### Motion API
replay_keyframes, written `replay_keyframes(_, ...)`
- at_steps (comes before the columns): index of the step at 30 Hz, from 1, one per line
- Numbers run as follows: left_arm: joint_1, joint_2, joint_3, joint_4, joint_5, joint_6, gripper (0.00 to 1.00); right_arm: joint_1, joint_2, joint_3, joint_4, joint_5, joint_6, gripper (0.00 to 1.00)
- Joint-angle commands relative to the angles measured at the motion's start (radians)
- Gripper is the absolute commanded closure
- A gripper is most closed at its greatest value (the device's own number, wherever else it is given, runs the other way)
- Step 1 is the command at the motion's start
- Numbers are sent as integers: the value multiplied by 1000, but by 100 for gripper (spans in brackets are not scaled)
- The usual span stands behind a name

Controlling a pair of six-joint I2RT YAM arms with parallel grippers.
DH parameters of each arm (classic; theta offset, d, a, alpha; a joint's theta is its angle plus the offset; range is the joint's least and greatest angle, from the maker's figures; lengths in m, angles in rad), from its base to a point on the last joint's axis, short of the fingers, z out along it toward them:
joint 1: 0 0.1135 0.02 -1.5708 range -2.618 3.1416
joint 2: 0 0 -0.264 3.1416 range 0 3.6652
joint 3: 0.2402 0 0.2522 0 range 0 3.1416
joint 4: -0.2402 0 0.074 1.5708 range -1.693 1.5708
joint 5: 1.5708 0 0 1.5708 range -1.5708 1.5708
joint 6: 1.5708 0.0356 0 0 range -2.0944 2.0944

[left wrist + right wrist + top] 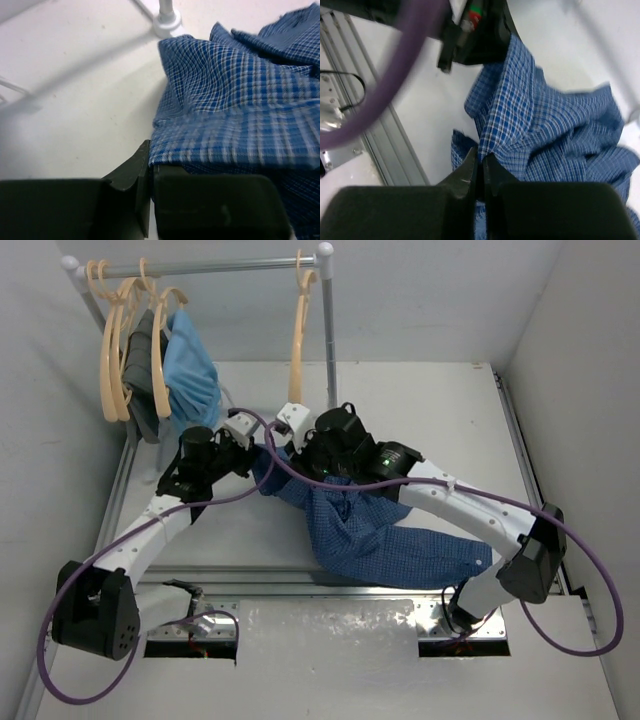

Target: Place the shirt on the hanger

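Observation:
The dark blue checked shirt [370, 530] lies bunched on the table between the arms, one edge lifted and stretched between both grippers. My left gripper [258, 453] is shut on that edge; in the left wrist view the cloth [240, 85] is pinched between the jaws [150, 162]. My right gripper [292, 448] is shut on the same edge close by; in the right wrist view the shirt [545, 130] runs up from the closed jaws [481, 160]. A peach-tan hanger [298, 335] hangs alone on the rail, just behind the grippers.
A clothes rack's rail [200, 268] spans the back, with its right post [328, 330] and foot [167, 20] near the grippers. Several more hangers [115, 350] hold a light-blue garment [190, 370] and a dark grey one [145, 365] at the left. Walls close both sides.

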Motion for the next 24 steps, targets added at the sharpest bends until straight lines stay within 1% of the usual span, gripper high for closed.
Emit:
replay_keyframes(1, -1, 31, 17, 20, -40, -17, 100, -52, -69, -77, 55, -58, 50, 85)
replay_keyframes(3, -1, 31, 19, -3, -49, 0, 100, -69, -112, -128, 75, -82, 60, 61)
replay_keyframes(4, -1, 29, 19, -9, -67, 8, 100, -72, -131, -172, 104, -92, 51, 46)
replay_keyframes(7, -3, 35, 27, -22, -103, 14, 100, -69, -196, -186, 126, -110, 26, 31)
replay_keyframes(9, -6, 48, 45, -35, -123, 11, 100, -69, -213, -159, 126, -55, 15, 29)
replay_keyframes(10, -10, 54, 60, -49, -132, 9, 100, -71, -210, -107, 126, -26, 9, 29)
replay_keyframes(11, -13, 64, 68, -57, -139, 9, 100, -71, -193, -73, 126, 39, 14, 27)
replay_keyframes(12, -18, 71, 76, -64, -159, 8, 100, -71, -179, -35, 129, 66, 21, 25)
replay_keyframes(13, -21, 75, 83, -72, -169, 8, 100, -69, -164, 50, 134, 107, 33, 17)
replay_keyframes(14, -33, 84, 89, -81, -181, 9, 100, -69, -146, 92, 140, 146, 40, 16)
replay_keyframes(15, -38, 86, 91, -83, -202, 12, 100, -69, -100, 181, 152, 216, 43, 15)
replay_keyframes(16, -46, 89, 89, -83, -210, 12, 100, -71, -72, 227, 163, 248, 20, 12)
replay_keyframes(17, -49, 91, 88, -83, -216, 15, 100, -71, -42, 270, 172, 322, 5, 11)
replay_keyframes(18, -52, 94, 88, -83, -231, 15, 100, -71, 26, 356, 202, 357, -9, 11)
replay_keyframes(20, -55, 97, 91, -86, -241, 17, 100, -71, 97, 430, 248, 422, -66, 10)
replay_keyframes(21, -55, 97, 92, -89, -244, 20, 100, -72, 168, 502, 302, 474, -125, 9)
replay_keyframes(23, -56, 95, 94, -89, -242, 21, 100, -72, 245, 585, 342, 520, -175, 9)
replay_keyframes(24, -56, 95, 97, -122, -242, 21, 100, -71, 328, 678, 398, 566, -218, 9)
